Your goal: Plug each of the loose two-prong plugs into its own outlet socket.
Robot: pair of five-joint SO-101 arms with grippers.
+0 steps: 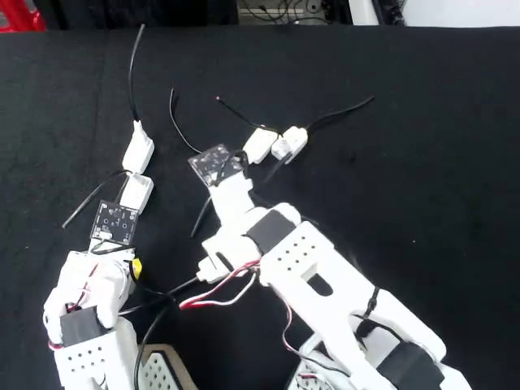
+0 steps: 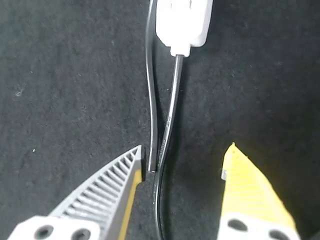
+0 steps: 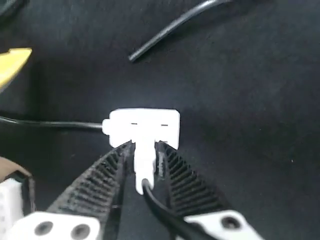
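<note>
My right gripper (image 3: 145, 147) is shut on a white two-prong plug (image 3: 144, 172), which sits against a white outlet socket (image 3: 145, 127) in a T shape. In the high view this pair is mostly hidden by the right gripper (image 1: 242, 158). My left gripper (image 2: 184, 150) is open, with a grey finger (image 2: 112, 187) and a yellow finger (image 2: 247, 187). Two black cables (image 2: 162, 130) run between them, one from a white plug body (image 2: 182, 22). In the high view the left gripper (image 1: 115, 254) sits just behind a second white pair (image 1: 136, 171).
Black cloth covers the table (image 1: 422, 122). Thin black cable ends (image 1: 134, 73) trail from both pairs beyond the grippers toward the back. A loose cable end (image 3: 170, 32) lies beyond the socket. Red and white wires (image 1: 223, 292) hang between the arms.
</note>
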